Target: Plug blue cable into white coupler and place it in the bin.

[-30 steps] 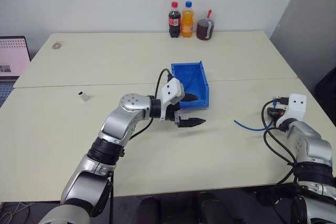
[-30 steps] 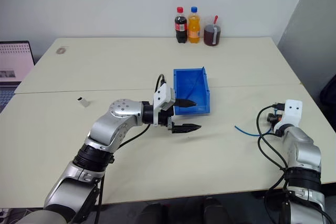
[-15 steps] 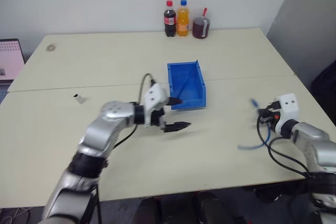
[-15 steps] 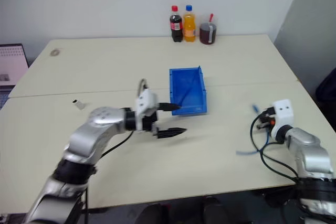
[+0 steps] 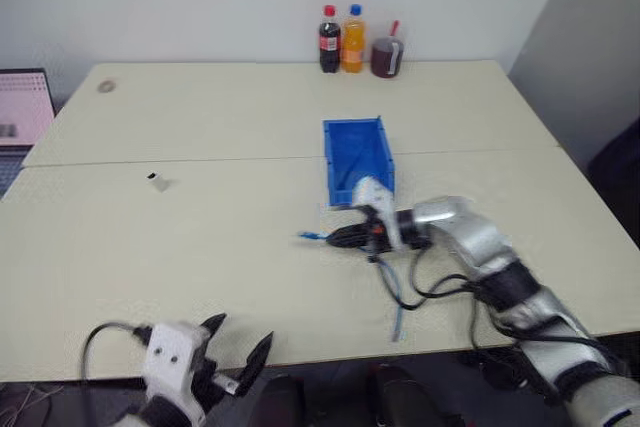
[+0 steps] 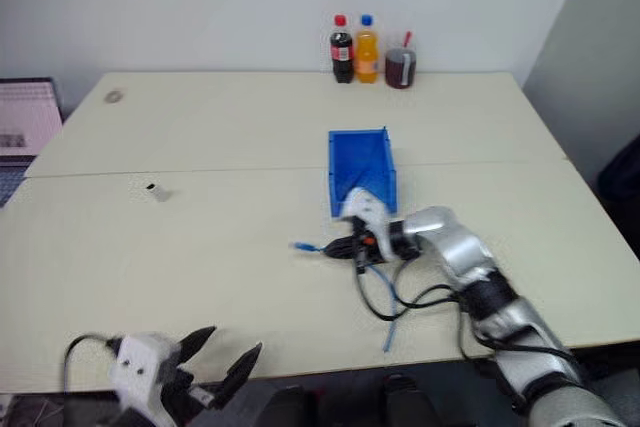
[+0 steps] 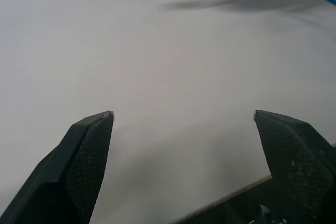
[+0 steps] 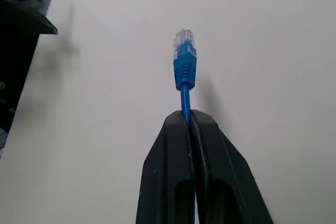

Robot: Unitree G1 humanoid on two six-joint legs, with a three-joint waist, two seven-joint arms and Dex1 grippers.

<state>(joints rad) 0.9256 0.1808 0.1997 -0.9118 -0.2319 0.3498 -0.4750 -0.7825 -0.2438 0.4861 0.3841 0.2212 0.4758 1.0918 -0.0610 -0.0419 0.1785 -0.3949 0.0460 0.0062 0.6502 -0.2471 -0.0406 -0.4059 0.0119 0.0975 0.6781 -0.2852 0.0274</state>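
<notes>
The blue cable (image 5: 398, 299) is gripped near one end by my right gripper (image 5: 337, 238), which is shut on it just in front of the bin (image 5: 357, 159). Its clear-tipped plug (image 8: 184, 59) sticks out past the closed fingertips (image 8: 181, 121), a little above the table. The rest of the cord trails back toward the table's front edge. The white coupler (image 5: 157, 181) lies by itself far off to the left on the table. My left gripper (image 5: 236, 352) hangs open at the near table edge with nothing between its fingers (image 7: 89, 145).
Two bottles (image 5: 341, 38) and a dark jar (image 5: 386, 55) stand at the table's back edge. A laptop (image 5: 25, 107) sits off the table's left side. A small round mark (image 5: 106, 87) lies near the back left corner. Black robot cables loop beside the right arm.
My right arm swung from the table's right edge to the middle in front of the bin, carrying the blue cable. My left arm pulled back from beside the bin to the near edge.
</notes>
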